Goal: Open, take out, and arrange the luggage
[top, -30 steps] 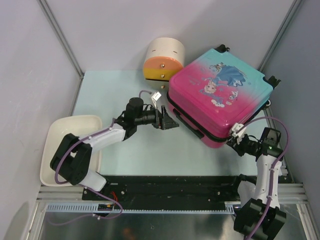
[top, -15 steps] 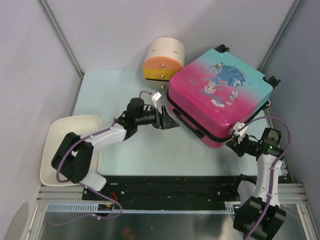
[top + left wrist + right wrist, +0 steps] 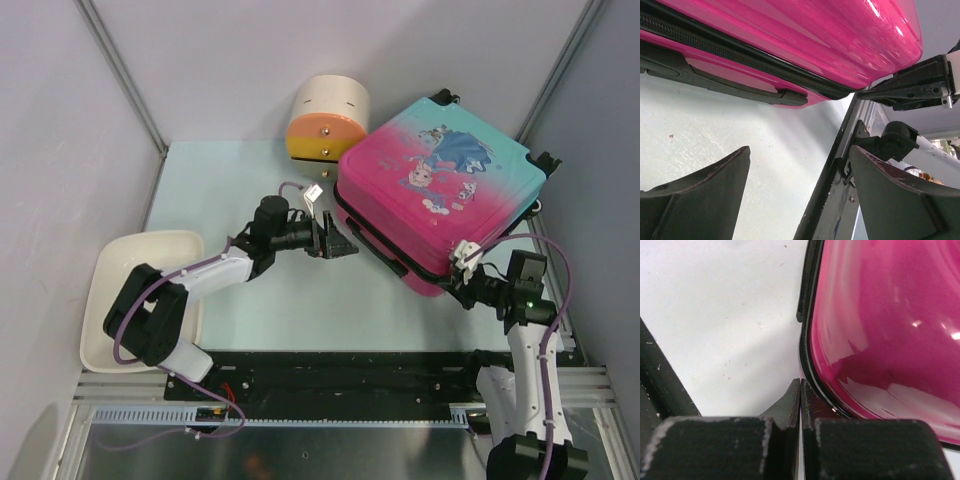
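A: The luggage [image 3: 440, 200] lies flat and closed on the far right of the table [image 3: 230, 180]. Its long axis runs diagonally, from near the left arm toward the right wall.

B: The left gripper [image 3: 335, 245] points at the handled side, jaws wide apart, holding nothing. The side handle [image 3: 735, 85] sits just beyond its fingers, with bare table between.

A: And the right gripper [image 3: 800, 390]? It's nearer, right on the near corner.

B: Its fingers are pressed together, the tips against the black trim. Whether a zip pull is pinched there, nobody can tell.

A: The zipper [image 3: 715, 42] looks fully done up, so opening likely starts from that corner and runs along the seam.
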`<action>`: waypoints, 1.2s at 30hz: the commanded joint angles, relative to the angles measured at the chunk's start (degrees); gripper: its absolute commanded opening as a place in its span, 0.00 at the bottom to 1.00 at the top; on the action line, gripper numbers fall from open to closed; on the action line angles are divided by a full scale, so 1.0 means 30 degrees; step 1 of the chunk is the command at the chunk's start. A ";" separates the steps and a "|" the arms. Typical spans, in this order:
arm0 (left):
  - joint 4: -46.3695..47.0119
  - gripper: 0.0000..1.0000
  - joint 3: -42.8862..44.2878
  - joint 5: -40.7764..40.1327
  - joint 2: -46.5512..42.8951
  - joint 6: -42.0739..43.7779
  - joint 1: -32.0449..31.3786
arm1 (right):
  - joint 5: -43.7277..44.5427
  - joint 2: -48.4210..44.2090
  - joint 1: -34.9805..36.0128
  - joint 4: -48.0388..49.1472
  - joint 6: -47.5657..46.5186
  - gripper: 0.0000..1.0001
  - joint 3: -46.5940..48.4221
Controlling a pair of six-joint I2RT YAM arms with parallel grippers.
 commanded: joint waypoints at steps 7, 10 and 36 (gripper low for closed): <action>0.0997 0.86 -0.0366 0.0128 -0.0349 -0.0231 -0.0054 | 0.2064 -0.1416 -0.1567 -0.1794 -0.0478 0.16 0.0695; 0.0997 0.87 -0.0483 0.0275 -0.0728 0.0033 -0.0054 | 0.0249 0.0363 -0.4730 -0.4311 -0.3465 0.20 0.1866; 0.0968 0.87 -0.0483 0.0158 -0.0437 0.0209 -0.0054 | 0.1238 0.4183 -0.3421 0.0853 -0.2128 0.39 0.1463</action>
